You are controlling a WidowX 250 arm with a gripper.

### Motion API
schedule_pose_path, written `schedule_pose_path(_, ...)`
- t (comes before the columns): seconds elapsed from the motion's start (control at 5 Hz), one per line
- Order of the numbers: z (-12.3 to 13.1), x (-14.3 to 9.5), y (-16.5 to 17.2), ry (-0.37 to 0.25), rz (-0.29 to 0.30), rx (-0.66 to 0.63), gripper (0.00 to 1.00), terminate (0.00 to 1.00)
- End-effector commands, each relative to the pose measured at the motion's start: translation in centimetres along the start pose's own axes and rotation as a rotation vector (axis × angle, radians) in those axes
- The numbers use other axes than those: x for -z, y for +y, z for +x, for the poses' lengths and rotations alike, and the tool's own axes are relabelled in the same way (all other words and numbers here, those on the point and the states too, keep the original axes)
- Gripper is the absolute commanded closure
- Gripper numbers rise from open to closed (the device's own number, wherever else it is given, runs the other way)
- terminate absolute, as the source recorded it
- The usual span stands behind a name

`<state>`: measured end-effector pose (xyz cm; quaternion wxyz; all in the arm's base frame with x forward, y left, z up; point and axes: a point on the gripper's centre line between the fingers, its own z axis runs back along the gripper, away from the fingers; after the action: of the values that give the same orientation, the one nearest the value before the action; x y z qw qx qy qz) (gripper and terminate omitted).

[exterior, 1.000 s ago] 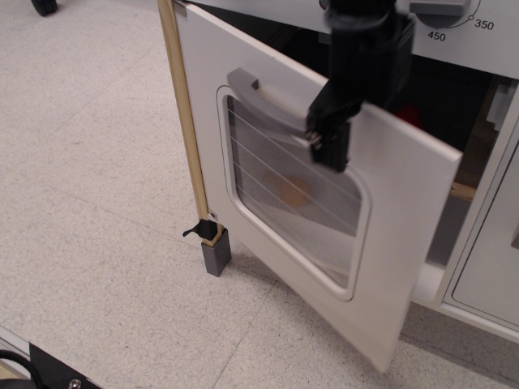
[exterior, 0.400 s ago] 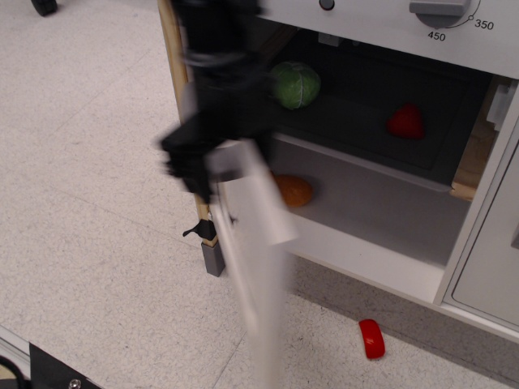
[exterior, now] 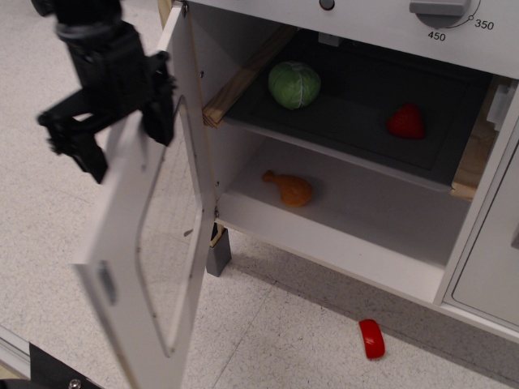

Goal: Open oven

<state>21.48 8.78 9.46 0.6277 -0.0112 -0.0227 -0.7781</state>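
Note:
The white-grey toy oven (exterior: 357, 243) stands with its door (exterior: 122, 275) swung wide open to the left, the window's inner side facing me. The grey bar handle is hidden behind the door. The temperature dial (exterior: 438, 10) is at the top right. My black gripper (exterior: 123, 152) is at the upper part of the door near its free edge. Its two fingers are spread apart, one (exterior: 81, 154) on the door's outer side and one (exterior: 158, 113) in front of its inner side.
Inside, a green cabbage (exterior: 293, 84) and a red toy (exterior: 405, 121) lie on the dark shelf (exterior: 357, 138), and an orange chicken leg (exterior: 290, 188) lies on the oven floor. A small red piece (exterior: 372, 338) lies on the floor below. A plain white cabinet door (exterior: 495, 267) is at the right.
The door has swung from partly open to fully open leftward, and my gripper moved left with it. The oven's inside and the red piece on the floor came into view.

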Motion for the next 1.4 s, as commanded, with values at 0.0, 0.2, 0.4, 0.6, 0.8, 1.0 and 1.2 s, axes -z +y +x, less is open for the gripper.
schedule_pose_path(0.0, 2.2, -6.1, 2.1, 0.035, 0.116, -0.144, 0.00, 0.00)
schedule_pose_path(0.2, 4.8, -7.0, 3.9, 0.011, 0.199, -0.371, 0.00, 0.00)
schedule_pose_path(0.4, 6.0, -4.8, 5.4, -0.011, 0.134, -0.578, 0.00, 0.00)
schedule_pose_path(0.6, 5.1, -1.5, 5.1, 0.013, 0.111, -0.644, 0.00, 0.00)
schedule_pose_path(0.8, 3.4, 1.6, 4.0, 0.056, 0.073, -0.661, 0.00, 0.00)
schedule_pose_path(1.0, 1.4, 3.1, 2.6, 0.066, 0.081, -0.634, 0.00, 0.00)
schedule_pose_path(1.2, 0.3, 3.6, 1.5, 0.103, 0.081, -0.624, 0.00, 0.00)
